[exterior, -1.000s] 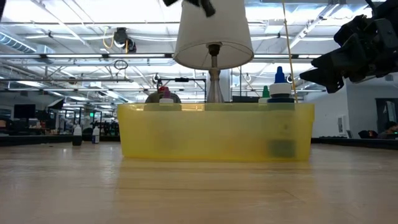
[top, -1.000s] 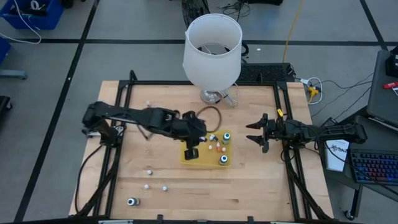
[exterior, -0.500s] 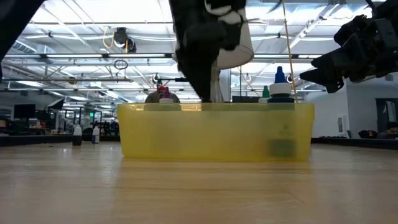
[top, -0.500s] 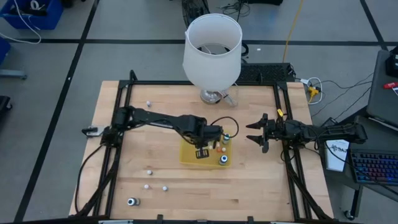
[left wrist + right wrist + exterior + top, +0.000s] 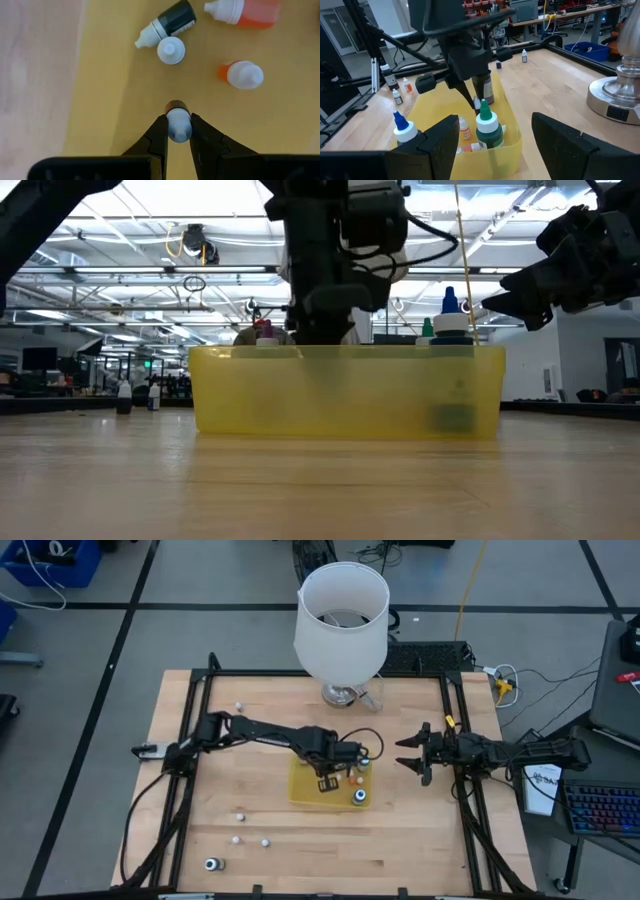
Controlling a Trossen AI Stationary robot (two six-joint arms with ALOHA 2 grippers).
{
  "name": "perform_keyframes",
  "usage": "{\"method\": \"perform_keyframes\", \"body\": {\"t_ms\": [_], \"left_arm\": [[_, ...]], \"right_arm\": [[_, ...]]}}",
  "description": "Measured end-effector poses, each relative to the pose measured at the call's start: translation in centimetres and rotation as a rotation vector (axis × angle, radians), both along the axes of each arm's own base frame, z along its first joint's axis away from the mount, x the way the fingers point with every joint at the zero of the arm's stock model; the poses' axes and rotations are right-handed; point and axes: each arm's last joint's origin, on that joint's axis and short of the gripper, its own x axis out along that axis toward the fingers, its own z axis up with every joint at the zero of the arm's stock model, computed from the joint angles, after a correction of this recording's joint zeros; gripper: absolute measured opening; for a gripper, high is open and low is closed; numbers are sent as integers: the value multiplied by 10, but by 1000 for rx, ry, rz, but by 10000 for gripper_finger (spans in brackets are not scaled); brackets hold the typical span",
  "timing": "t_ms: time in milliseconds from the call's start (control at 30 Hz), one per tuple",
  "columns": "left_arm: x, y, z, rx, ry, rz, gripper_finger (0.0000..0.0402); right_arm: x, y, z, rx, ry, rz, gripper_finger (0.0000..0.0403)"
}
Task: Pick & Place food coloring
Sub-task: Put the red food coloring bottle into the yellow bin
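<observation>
- On the near-left boards lay loose bottles, well apart from the tray; another sat alone at the far left.
- The left gripper hung over the yellow tray at mid-table, its fingers pinched tight on one small bottle by its whitish cap end, just above the tray floor.
- That bottle looked light and stiff, smooth plastic and likely slippery. A narrow pinch across the neck or cap seemed to me the sensible hold, since the round body could roll out of the jaws.
- Inside the tray, beyond the held bottle, lay a dark bottle on its side, a white cap touching it, an orange bottle, and a larger orange one farther off.
- I judged these would topple easily; the standing ones were top-heavy for their size.
- Toward the tray's right side stood a green bottle and a blue-capped one, upright.
- Behind the tray stood a lamp with a big white shade.
- At the right, the right gripper waited above the table, just right of the tray, jaws spread wide and empty.
</observation>
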Motion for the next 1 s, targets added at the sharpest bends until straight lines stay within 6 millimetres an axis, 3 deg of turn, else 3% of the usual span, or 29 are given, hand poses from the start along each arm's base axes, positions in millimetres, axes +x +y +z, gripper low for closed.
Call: {"method": "perform_keyframes", "body": {"t_ms": [433, 667, 1000], "left_arm": [[4, -3, -5, -37, -24, -8, 60], [4, -4, -5, -84, -23, -14, 96], [5, -3, -5, -66, -31, 13, 78]], "right_arm": [[0, 0, -1, 0, 6, 0, 238], [0, 0, 0, 0, 6, 0, 238], [0, 0, 0, 0, 6, 0, 238]]}}
